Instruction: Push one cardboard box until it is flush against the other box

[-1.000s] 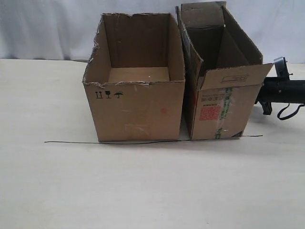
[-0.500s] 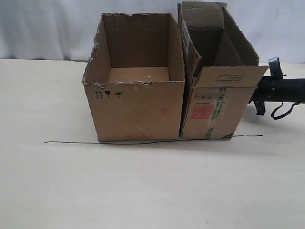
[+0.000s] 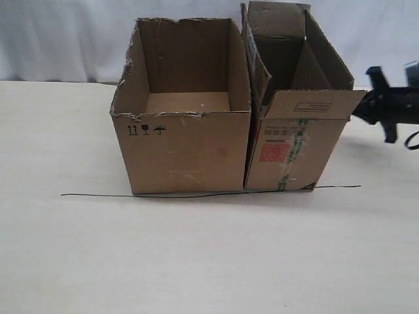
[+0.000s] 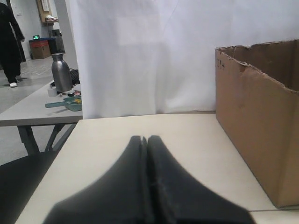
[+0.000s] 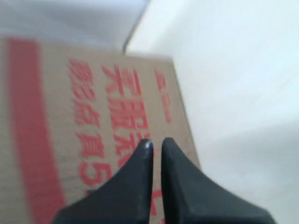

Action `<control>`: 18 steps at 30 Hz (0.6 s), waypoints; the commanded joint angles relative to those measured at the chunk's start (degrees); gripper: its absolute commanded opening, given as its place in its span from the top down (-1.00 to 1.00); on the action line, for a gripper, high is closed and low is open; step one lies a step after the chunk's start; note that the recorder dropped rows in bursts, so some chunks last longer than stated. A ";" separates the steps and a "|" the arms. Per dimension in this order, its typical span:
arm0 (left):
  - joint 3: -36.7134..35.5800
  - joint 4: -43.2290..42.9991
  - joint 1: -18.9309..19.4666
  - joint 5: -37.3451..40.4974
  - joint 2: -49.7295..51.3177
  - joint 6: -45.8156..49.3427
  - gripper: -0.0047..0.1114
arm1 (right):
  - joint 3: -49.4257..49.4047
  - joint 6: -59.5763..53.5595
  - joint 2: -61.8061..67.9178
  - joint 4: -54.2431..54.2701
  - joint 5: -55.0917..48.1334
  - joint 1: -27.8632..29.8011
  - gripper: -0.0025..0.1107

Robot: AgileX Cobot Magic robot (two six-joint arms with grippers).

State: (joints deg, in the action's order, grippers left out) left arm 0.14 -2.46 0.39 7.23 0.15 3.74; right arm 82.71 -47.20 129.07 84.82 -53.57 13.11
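Observation:
The narrower flapped cardboard box point(image 3: 291, 154), with its red label and green-printed tape, stands at the right. Its left side meets the wider other box point(image 3: 183, 140), which has a torn rim and black symbols. I see no gap between them at the front. My right gripper point(image 3: 368, 108) hovers just off the flapped box's right side by the front flap. In the right wrist view its fingers point(image 5: 156, 142) are shut to a thin slit before the red-printed box wall point(image 5: 88, 121). My left gripper point(image 4: 144, 139) is shut and empty, well apart from the other box point(image 4: 257, 135).
A thin black wire point(image 3: 98, 195) lies along the table in front of both boxes. A white curtain hangs behind. In the left wrist view a second table with a metal bottle point(image 4: 61, 72) stands beyond the table edge.
The flapped box slid left until it met the wider box, which shifted slightly left. My right gripper then drew back to the right and turned.

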 commanded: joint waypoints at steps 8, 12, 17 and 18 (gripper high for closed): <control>-0.14 0.08 -0.39 -0.31 -0.15 -0.23 0.92 | -11.45 -0.61 -33.06 -22.90 6.64 12.21 0.87; -0.14 0.08 -0.39 -0.31 -0.15 -0.23 0.92 | -25.04 -3.96 -51.12 -20.59 17.82 9.93 0.87; -0.14 0.08 -0.39 -0.31 -0.15 -0.23 0.92 | -39.52 -6.12 -72.83 -21.11 28.58 1.64 0.87; -0.14 0.08 -0.39 -0.31 -0.15 -0.23 0.92 | -41.82 -6.27 -76.10 -21.22 29.32 -0.66 0.87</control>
State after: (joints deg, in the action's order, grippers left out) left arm 0.14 -2.46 0.39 7.23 0.15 3.74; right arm 46.37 -52.06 61.57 63.92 -28.63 16.78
